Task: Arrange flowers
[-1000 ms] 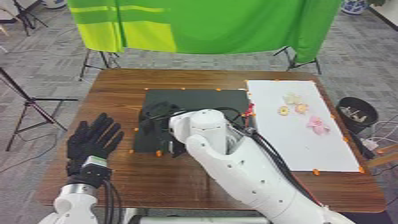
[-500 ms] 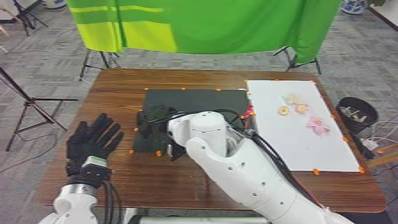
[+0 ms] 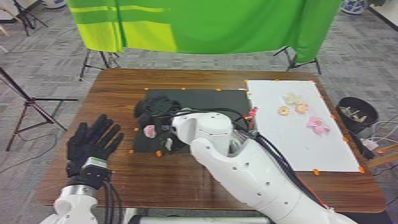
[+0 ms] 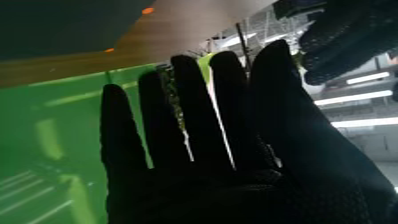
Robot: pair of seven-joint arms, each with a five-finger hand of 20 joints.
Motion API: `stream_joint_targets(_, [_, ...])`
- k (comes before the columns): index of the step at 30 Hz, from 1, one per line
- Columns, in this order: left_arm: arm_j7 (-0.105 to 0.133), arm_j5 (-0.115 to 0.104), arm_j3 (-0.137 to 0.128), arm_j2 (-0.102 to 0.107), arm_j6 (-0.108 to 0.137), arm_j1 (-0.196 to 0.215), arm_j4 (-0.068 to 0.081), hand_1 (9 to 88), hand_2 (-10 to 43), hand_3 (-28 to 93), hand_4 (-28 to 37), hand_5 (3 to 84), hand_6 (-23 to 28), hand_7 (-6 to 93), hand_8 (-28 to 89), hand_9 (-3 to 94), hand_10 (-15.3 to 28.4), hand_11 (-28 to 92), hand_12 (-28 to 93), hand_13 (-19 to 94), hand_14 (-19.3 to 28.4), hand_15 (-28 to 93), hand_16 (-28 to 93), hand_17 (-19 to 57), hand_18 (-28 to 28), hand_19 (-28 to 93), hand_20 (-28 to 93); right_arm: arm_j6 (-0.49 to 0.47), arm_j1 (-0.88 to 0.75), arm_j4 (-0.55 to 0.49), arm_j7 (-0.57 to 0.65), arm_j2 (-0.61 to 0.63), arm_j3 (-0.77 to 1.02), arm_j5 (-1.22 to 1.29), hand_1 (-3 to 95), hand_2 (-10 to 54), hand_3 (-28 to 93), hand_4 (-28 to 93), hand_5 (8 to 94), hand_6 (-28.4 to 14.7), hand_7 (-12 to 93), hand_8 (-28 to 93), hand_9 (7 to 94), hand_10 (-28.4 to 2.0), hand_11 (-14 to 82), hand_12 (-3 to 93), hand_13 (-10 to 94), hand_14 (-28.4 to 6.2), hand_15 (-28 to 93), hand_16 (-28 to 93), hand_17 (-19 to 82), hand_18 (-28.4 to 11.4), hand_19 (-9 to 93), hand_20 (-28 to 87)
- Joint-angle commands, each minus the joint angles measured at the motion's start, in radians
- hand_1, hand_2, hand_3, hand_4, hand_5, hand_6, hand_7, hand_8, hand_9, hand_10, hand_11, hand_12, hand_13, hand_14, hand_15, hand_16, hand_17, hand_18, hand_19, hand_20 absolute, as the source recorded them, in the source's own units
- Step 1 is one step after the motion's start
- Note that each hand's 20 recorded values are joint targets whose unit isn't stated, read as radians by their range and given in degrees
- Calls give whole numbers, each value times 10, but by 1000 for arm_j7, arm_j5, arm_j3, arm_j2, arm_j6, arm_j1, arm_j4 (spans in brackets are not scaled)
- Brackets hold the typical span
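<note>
In the head view, my right hand [image 3: 158,109] is over the left part of the black mat [image 3: 209,96]. A pink flower [image 3: 149,131] lies on the mat, just nearer than that hand. My left hand [image 3: 92,142] is open at the table's left side. Pale yellow flowers [image 3: 292,99], small peach ones [image 3: 301,108] and a pink flower [image 3: 318,125] lie on the white sheet [image 3: 293,150]. Something red and pink [image 3: 252,113] is at the border of mat and sheet. The right wrist view shows my right hand [image 4: 204,185] with straight fingers, and my left hand [image 4: 351,42] farther off.
Orange markers line the mat and sheet on the brown table [image 3: 120,95]. The right forearm and its black cables cover the mat's near right part. A black bin [image 3: 357,111] stands beyond the table's right edge, and a green cloth [image 3: 213,25] hangs behind the table.
My right hand has risen a little, and the pink flower on the mat has come into sight. The left hand has stayed where it was.
</note>
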Motion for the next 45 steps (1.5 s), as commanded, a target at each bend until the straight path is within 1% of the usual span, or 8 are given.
stream_joint_targets(1, [8, -7, 9, 0, 4, -1, 1, 273, 158, 708, -283, 455, 101, 147, -78, 350, 156, 279, 136, 258, 173, 472, -61, -66, 166, 417, 171, -202, 31, 64, -31, -62, 11, -131, 234, 217, 930, -158, 459, -35, 132, -128, 455, -108, 58, 115, 255, -130, 49, 219, -16, -171, 292, 116])
stream_joint_targets(12, [3, -5, -2, -8, 0, 12, 0, 273, 158, 707, -283, 455, 101, 147, -78, 351, 156, 280, 135, 258, 173, 471, -61, -66, 166, 417, 171, -158, 14, 39, -10, -25, -15, -117, 244, 222, 918, -166, 508, -20, 139, -125, 491, -94, 74, 114, 251, -123, 37, 217, -32, -165, 292, 108])
stream_joint_targets(22, [-10, -15, -10, -22, -3, 22, 1, 273, 158, 707, -283, 456, 102, 147, -77, 351, 156, 279, 135, 258, 173, 471, -61, -66, 166, 417, 171, -121, -15, -17, -23, 7, 4, -46, 241, 220, 921, -164, 525, 6, 222, -153, 426, -124, 54, 113, 248, -133, 40, 215, -18, -164, 293, 108])
stream_joint_targets(27, [-30, 10, -26, -45, -30, 28, 4, 272, 158, 708, -283, 455, 102, 146, -77, 350, 156, 278, 135, 257, 173, 471, -61, -66, 166, 417, 171, 68, -85, -151, 92, 135, 61, 62, 245, 168, 915, -181, 425, 27, 203, -151, 363, -131, 55, 120, 201, -145, 10, 233, -31, -171, 300, 109])
stream_joint_targets(30, [-33, 26, -29, -44, -52, 33, 5, 273, 157, 707, -283, 454, 101, 146, -77, 350, 156, 277, 134, 257, 173, 469, -62, -66, 166, 417, 171, 175, -174, -248, 195, 238, 158, 119, 252, 102, 884, -220, 385, -5, 187, -141, 352, -133, 62, 123, 225, -152, 10, 248, -11, -178, 329, 113])
stream_joint_targets(34, [-17, 31, -43, -47, -59, 56, -5, 272, 156, 706, -283, 450, 99, 143, -78, 349, 155, 269, 130, 257, 168, 451, -64, -66, 166, 414, 169, 149, -277, -310, 288, 359, 329, 136, 260, 32, 854, -245, 377, -24, 166, -131, 353, -145, 61, 122, 240, -159, 17, 246, 12, -183, 342, 118])
stream_joint_targets(39, [13, 27, -58, -44, -46, 79, -21, 272, 155, 703, -283, 449, 99, 139, -76, 349, 153, 263, 130, 259, 167, 445, -61, -66, 165, 410, 167, 186, -413, -345, 413, 478, 518, 179, 269, -86, 827, -258, 397, -37, 140, -118, 362, -159, 52, 125, 244, -167, 25, 239, 33, -192, 344, 131])
stream_joint_targets(45, [48, 6, -53, -37, -34, 66, -22, 272, 155, 704, -283, 451, 99, 140, -75, 352, 153, 264, 133, 261, 168, 449, -58, -66, 166, 411, 168, 276, -509, -354, 499, 552, 609, 195, 310, -95, 840, -267, 416, -48, 135, -114, 371, -161, 52, 124, 251, -171, 28, 233, 51, -191, 343, 135])
